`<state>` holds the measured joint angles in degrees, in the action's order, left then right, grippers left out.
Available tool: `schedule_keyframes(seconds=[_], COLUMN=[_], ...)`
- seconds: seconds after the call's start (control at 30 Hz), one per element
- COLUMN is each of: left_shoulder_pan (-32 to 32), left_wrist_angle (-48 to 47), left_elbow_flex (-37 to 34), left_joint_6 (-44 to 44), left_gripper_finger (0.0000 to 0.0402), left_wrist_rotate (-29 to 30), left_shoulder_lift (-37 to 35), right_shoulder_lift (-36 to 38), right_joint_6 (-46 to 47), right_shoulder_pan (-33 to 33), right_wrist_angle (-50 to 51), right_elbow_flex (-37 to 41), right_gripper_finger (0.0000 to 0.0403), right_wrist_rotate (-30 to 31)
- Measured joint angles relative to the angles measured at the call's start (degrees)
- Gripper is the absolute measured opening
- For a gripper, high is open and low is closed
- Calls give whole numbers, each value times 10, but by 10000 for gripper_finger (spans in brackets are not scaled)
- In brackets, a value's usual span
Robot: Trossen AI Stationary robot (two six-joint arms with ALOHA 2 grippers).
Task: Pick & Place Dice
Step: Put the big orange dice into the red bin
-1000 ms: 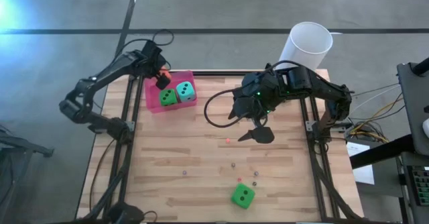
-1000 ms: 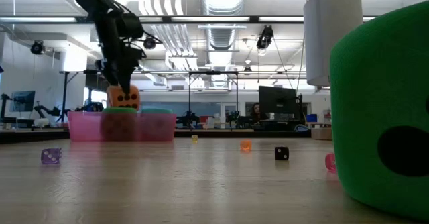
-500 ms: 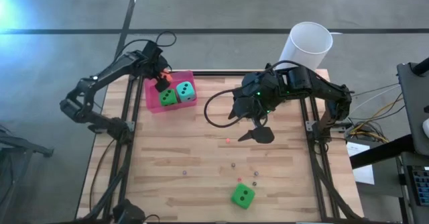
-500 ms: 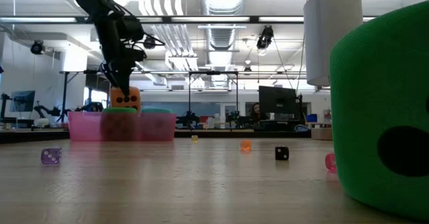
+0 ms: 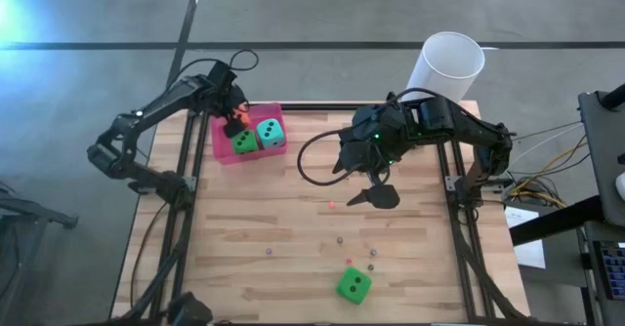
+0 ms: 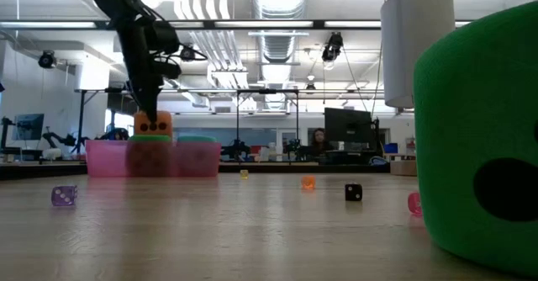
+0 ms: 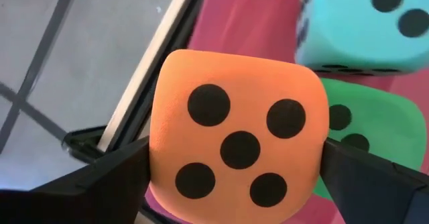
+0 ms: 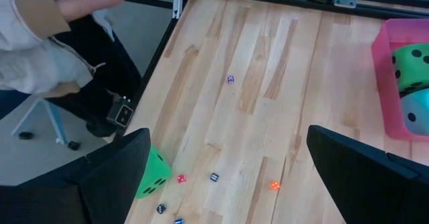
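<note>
My left gripper (image 5: pixel 234 121) is over the pink tray (image 5: pixel 221 153) at the table's far left corner, open around the orange die (image 7: pixel 238 150). In the low view the orange die (image 6: pixel 153 126) sits just above the tray's rim (image 6: pixel 109 144). Inside the tray lie a green die (image 5: pixel 244 142) and a teal die (image 5: pixel 272 133). A second green die (image 5: pixel 354 285) rests on the table near the near edge and looms large in the low view (image 6: pixel 479 146). My right gripper (image 5: pixel 369 184) hovers open over the table's middle and touches nothing. My left gripper has the orange die loose between its two fingers (image 7: pixel 100 184), one by each of two opposite side faces (image 7: pixel 161 163). It comes from above, pointing down. The five-pip face turns toward the wrist camera. The die is level, just over the tray's left part.
Several tiny dice and beads (image 5: pixel 342 238) are scattered on the wooden table (image 5: pixel 254 219) between the right gripper and the near green die. A white cylinder (image 5: pixel 447 64) stands at the far right corner. A seated person (image 8: pixel 60 43) is beside the table's near edge.
My left gripper has lowered the orange die a little toward the tray, and the die now sits more level than before. The right arm has kept still.
</note>
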<state>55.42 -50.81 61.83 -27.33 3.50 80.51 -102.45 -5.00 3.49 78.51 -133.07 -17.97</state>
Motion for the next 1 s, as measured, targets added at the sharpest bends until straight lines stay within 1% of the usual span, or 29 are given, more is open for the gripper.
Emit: schedule_keyframes(seconds=[0.23, 0.6, 0.7, 0.87, 0.93, 1.0], left_shoulder_pan=[-2, -2, -2, -2, -2, -2], left_wrist_angle=[17, 39, 39, 45, 44, 44], left_elbow_flex=[-19, -22, -22, -22, -22, -22], left_joint_6=[-14, -7, 1, 15, 16, 5], left_gripper_finger=[400, 398, 383, 338, 333, 338], left_wrist_rotate=[-23, -15, -1, 3, -8, -20], left_shoulder_lift=[0, 0, 0, 0, 0, 0], right_shoulder_lift=[0, 0, 0, 0, 0, 0], right_joint_6=[0, 1, -1, -1, 1, -1], right_shoulder_pan=[0, 0, 0, 0, 0, 0], right_wrist_angle=[0, 0, 0, 0, 0, 0], right_elbow_flex=[0, 0, 0, 0, 0, 0], right_gripper_finger=[400, 400, 400, 400, 400, 400], right_wrist_rotate=[0, 0, 0, 0, 0, 0])
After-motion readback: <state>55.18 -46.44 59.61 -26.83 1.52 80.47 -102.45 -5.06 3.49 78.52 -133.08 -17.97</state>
